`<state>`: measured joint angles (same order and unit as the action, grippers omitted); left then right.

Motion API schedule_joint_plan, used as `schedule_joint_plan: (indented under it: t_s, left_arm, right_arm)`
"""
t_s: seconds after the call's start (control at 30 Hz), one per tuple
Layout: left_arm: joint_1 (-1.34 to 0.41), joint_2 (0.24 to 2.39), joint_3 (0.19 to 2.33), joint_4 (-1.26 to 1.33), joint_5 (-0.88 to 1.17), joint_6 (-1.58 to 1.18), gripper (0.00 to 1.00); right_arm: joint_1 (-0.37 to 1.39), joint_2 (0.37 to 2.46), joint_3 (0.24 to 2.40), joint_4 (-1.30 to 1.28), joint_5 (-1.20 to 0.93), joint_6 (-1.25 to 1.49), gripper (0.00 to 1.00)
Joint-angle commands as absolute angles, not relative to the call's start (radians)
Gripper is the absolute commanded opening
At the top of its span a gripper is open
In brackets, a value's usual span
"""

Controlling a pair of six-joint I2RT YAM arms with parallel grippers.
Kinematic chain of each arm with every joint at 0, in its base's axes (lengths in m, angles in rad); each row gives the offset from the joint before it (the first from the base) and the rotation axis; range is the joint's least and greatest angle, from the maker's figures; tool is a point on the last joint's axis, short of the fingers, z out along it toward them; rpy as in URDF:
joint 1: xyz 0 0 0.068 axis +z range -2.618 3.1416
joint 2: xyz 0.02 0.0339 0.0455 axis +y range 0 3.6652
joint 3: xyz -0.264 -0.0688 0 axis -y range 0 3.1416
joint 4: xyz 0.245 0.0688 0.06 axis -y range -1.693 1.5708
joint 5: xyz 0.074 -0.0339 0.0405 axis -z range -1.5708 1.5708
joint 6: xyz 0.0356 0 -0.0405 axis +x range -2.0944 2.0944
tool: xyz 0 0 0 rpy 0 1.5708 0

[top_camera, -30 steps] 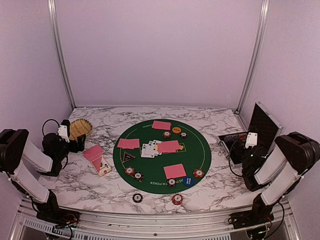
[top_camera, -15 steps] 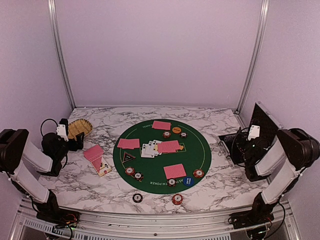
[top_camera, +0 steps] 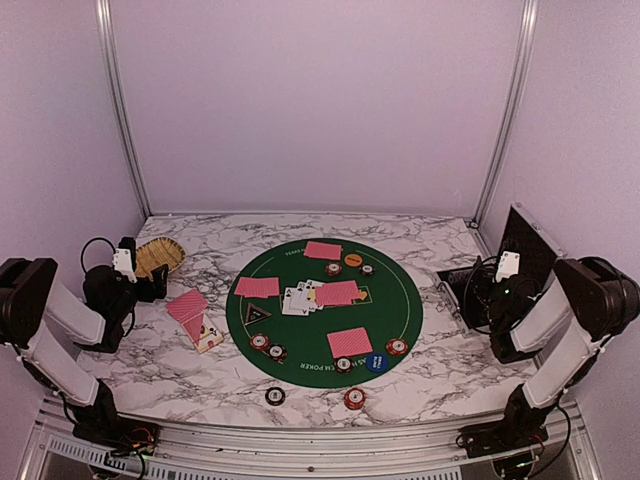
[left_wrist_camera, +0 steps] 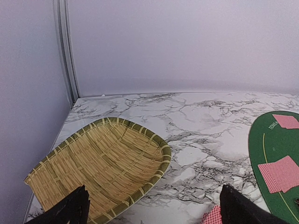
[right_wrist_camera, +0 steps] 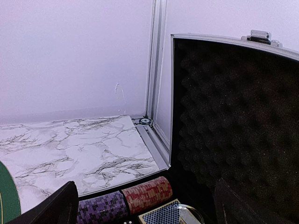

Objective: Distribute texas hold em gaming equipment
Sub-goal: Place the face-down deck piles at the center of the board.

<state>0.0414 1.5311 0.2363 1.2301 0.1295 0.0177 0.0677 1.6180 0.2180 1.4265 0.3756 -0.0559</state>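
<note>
Left pincer (left_wrist_camera: 152,207) spread wide, right pincer (right_wrist_camera: 145,205) likewise. Veined marble table (left_wrist_camera: 210,107) beneath, lilac wall (left_wrist_camera: 187,46) ahead. Right of left pincer, cards (left_wrist_camera: 280,175) cropped; tips beyond frame.

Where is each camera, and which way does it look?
Top: high behind the arms, looking down on the mat; left arm, right arm show.
Left wrist: on left arm, facing the basket; left gripper open.
Right wrist: on right arm, facing the case; right gripper open.
Shared: top and left wrist both show basket, mat.
</note>
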Motion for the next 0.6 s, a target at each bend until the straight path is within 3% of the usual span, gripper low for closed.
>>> schedule_joint_plan:
  t_s: [0.0, 0.57]
  left_arm:
    - [0.046, 1.534, 0.244, 1.270, 0.124, 0.014, 0.99]
    - [0.046, 1.532, 0.244, 1.270, 0.124, 0.015, 0.99]
  right_arm:
    - [0.064, 1.605, 0.219, 1.414, 0.370, -0.048, 0.99]
    - [0.073, 1.610, 0.224, 1.411, 0.374, -0.057, 0.99]
